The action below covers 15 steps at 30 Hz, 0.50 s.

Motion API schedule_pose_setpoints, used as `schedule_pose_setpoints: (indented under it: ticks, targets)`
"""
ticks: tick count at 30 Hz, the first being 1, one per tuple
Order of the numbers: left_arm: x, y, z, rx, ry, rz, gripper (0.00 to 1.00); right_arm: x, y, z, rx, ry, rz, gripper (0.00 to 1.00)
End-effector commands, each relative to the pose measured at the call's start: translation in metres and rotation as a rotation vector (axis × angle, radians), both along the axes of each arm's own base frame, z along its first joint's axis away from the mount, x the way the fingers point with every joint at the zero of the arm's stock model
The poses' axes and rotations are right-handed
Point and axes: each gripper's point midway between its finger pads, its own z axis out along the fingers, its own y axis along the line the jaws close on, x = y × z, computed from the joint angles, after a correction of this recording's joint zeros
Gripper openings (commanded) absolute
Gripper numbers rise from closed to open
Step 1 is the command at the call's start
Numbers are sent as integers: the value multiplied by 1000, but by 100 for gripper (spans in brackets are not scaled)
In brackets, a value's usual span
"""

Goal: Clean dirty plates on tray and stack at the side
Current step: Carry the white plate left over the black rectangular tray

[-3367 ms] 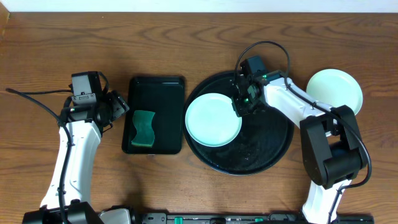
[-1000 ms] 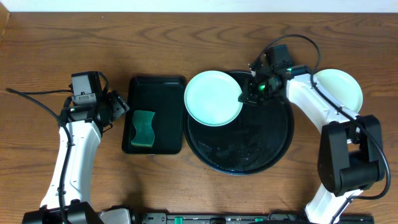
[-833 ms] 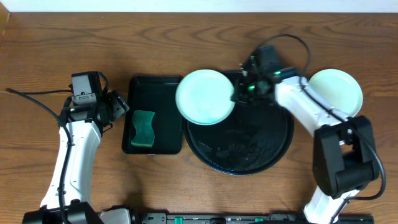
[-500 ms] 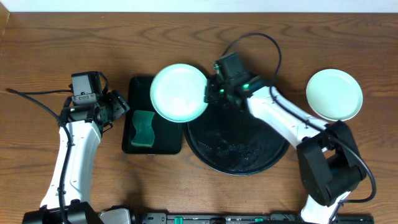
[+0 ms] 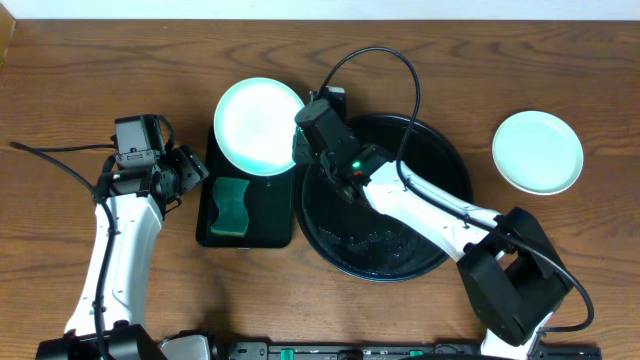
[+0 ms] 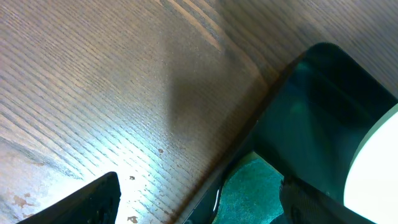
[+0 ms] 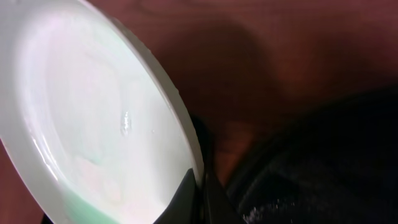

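Okay, far left: left gripper [image 5: 190, 172] hovered over the table [image 5: 60, 100], jaws spread wide with nothing in them, just beside the small tray [image 5: 272, 212]. Sponge [image 5: 231, 207] lay in that small tray, untouched and close to the open jaws, so the left arm was probably parked there to grab it for wiping. Next, a mint plate [image 5: 258, 126] hung over the small tray's top right corner. It was tilted in the wrist view, and its face looked mostly clean with one faint wet spot. Right gripper [image 5: 300, 140] was pinching the plate's right rim, likely holding it near the sponge for a scrub. Round tray [image 5: 440, 165] under that arm had no plates, only wet specks. Far right, second plate [image 5: 537, 151] rested on bare wood, well apart from the round tray, likely the stack spot.
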Motion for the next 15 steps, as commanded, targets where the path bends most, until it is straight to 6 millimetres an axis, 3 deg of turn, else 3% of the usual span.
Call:
schedule_pose_setpoints:
  ticks: [1, 15]
  targets:
    - [4, 2, 8, 1, -22, 5, 82, 10, -2, 29, 10, -89, -69, 1]
    - [4, 2, 8, 1, -22, 4, 82, 8, 6, 39, -128, -211, 21, 1]
